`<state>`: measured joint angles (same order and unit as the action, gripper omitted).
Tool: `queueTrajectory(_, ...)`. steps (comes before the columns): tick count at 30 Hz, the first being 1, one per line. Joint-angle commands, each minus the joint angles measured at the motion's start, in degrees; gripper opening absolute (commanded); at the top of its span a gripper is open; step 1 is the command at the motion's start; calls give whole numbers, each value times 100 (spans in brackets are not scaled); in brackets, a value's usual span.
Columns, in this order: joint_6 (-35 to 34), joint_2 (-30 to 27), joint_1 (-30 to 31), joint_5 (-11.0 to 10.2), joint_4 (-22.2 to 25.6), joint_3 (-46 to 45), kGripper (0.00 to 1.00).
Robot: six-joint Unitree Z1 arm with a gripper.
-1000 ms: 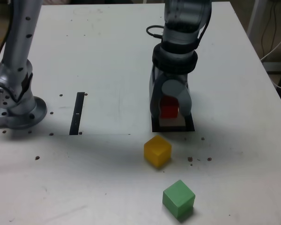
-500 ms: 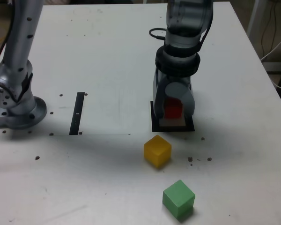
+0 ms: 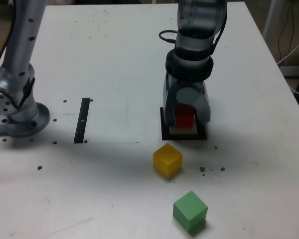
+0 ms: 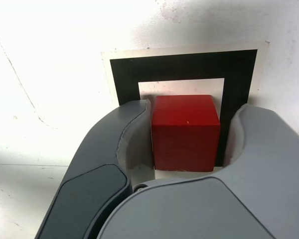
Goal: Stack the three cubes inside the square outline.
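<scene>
On my exterior view, left to right from the square outline (image 3: pixel 165 133): the narrow black strip (image 3: pixel 82 120) lies well off to its left on the desk (image 3: pixel 114 59). The red cube (image 4: pixel 185 130) sits inside the outline — my jaws (image 4: pixel 185 142) stand slightly apart around it, a gap on one side. The yellow cube (image 3: pixel 167 160) rests just below the outline, the green cube (image 3: pixel 190 211) farther down.

Three cubes on the table: one red cube (image 3: pixel 184 117), one yellow cube (image 3: pixel 167 160), one green cube (image 3: pixel 190 211). One black square outline (image 3: pixel 165 130). One narrow black strip (image 3: pixel 82 120). One arm with one gripper (image 3: pixel 188 113). One arm base (image 3: pixel 17 107) at the exterior view's left. One table (image 3: pixel 109 59).
</scene>
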<state>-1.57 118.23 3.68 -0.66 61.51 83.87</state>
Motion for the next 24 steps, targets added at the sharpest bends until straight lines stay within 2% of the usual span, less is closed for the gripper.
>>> queueTrajectory(1, 8, -13, 11, -10, 24, 25, 99)
queueTrajectory(10, -54, -222, 25, -55, 214, -9, 99)
queueTrajectory(18, -243, -784, 218, -199, 560, 23, 99)
queueTrajectory(21, -587, -987, 398, -177, 777, 44, 100)
queueTrajectory(24, -1079, -1074, 613, -42, 958, 53, 100)
